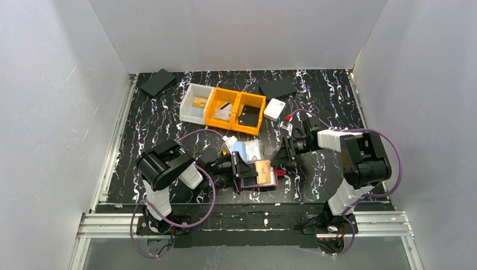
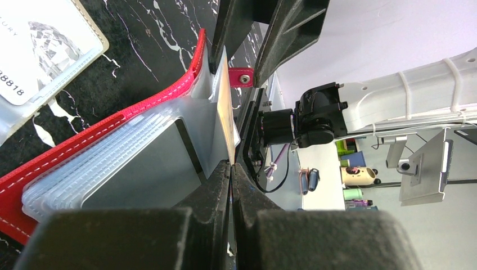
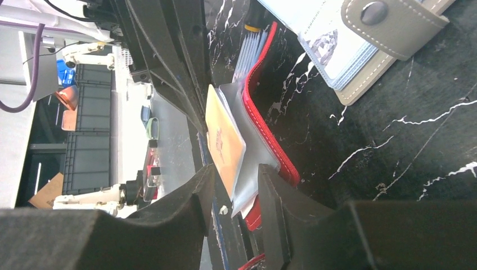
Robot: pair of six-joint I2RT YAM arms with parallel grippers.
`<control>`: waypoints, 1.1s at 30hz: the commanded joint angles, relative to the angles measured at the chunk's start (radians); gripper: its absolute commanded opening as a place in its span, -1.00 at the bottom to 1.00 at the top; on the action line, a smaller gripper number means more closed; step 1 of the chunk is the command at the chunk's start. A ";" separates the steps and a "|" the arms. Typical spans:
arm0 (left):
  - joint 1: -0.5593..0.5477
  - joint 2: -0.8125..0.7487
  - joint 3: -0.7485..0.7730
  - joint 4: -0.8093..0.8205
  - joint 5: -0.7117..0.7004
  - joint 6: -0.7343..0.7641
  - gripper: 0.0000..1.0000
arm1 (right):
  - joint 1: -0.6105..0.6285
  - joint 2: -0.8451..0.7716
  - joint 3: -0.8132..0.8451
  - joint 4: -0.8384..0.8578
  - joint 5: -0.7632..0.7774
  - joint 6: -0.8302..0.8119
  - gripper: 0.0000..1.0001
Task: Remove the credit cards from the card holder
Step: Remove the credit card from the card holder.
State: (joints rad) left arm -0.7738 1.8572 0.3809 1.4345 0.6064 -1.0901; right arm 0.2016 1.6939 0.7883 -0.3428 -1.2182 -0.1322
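Black white-veined tabletop (image 1: pixel 157 118) | left gripper (image 2: pixel 231 169) pinched shut on red stitched card holder (image 2: pixel 73 143) clear sleeve | right gripper (image 3: pixel 235 171) jaws parted astride thin orange plastic card (image 3: pixel 225 140)

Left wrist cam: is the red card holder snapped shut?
No: the red card holder lies open on the table, its clear sleeves fanned out and its snap tab hanging free.

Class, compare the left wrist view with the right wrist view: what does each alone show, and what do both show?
Left wrist only: the right arm. Right wrist only: the orange card's printed face, and the snap strap of the grey card holder. Both: the red card holder, its clear sleeve pinched by the left gripper, and the right gripper's open jaws around it.
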 commanded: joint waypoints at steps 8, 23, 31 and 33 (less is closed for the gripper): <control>-0.002 -0.005 0.055 0.036 0.052 -0.003 -1.00 | 0.006 0.013 0.037 -0.012 -0.087 -0.025 -0.25; 0.004 -0.013 0.000 0.037 0.010 0.019 -1.00 | 0.002 0.001 0.039 -0.007 -0.099 -0.031 -0.97; 0.027 -0.047 -0.044 0.036 0.014 0.040 -1.00 | -0.001 0.021 0.042 -0.013 -0.069 -0.032 -0.97; 0.030 -0.049 -0.049 0.037 0.017 0.043 -1.00 | -0.002 0.023 0.043 -0.015 -0.062 -0.033 -0.97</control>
State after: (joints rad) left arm -0.7525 1.8530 0.3477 1.4506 0.6029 -1.0798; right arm 0.2050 1.7077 0.7963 -0.3454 -1.2816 -0.1421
